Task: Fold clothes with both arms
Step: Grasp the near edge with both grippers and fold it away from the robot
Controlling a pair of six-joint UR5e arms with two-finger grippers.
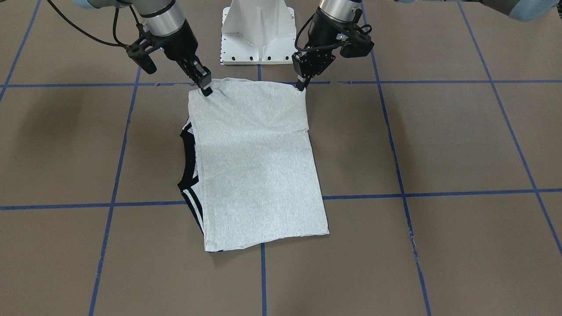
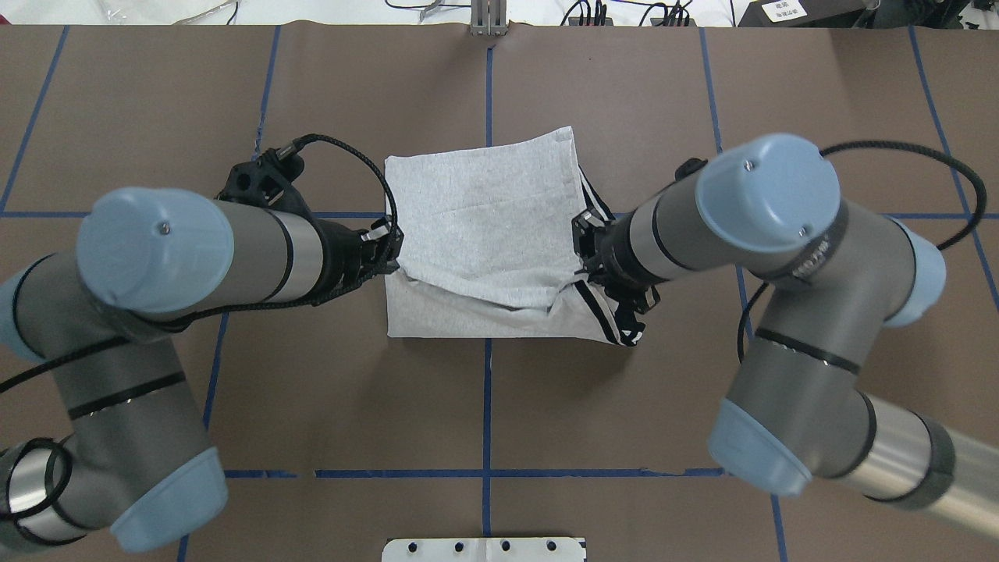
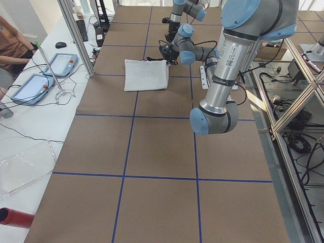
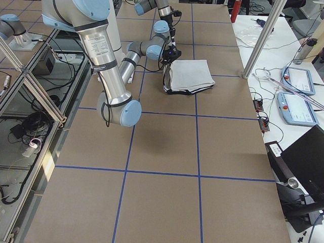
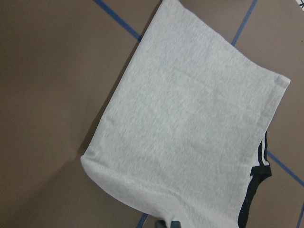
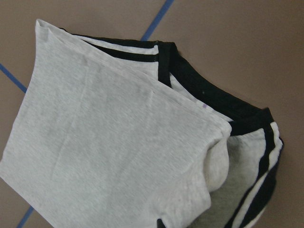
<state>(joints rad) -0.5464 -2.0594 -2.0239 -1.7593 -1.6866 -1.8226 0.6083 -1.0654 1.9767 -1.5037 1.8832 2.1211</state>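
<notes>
Left gripper (image 1: pixel 301 86): I am holding it pinched narrow on grey cloth, at the corner of the shirt's (image 2: pixel 484 203) top layer. That corner is at the shirt's 8 o'clock, taking 12 o'clock as straight away from my base (image 2: pixel 484 549).
Right gripper (image 1: pixel 206 90): I am gripping the matching corner at 4 o'clock, closed down on the cloth, just beside the black trim (image 1: pixel 189 153).
Shirt: it is lying on the table (image 2: pixel 351 390) at 12 o'clock from my base, between my two arms. It is already folded into a narrow panel, and the held edge is sagging midway between my grips.
Step in hand: I am judging this to be a fold of the top layer. I am aiming to move both grips level and at one pace, pulling the sag taut, and to line up the held edge with the layer beneath before letting go.
Edges: the far hem at 12 o'clock is lying straight. The black trim is peeking out along 3 o'clock, and the lower layer is showing past my held edge at 6 o'clock.
Room: brown surface crossed by blue tape lines (image 2: pixel 488 406) is showing at 9, 12 and 3 o'clock. My base at 6 o'clock is the nearest obstacle, well apart.
</notes>
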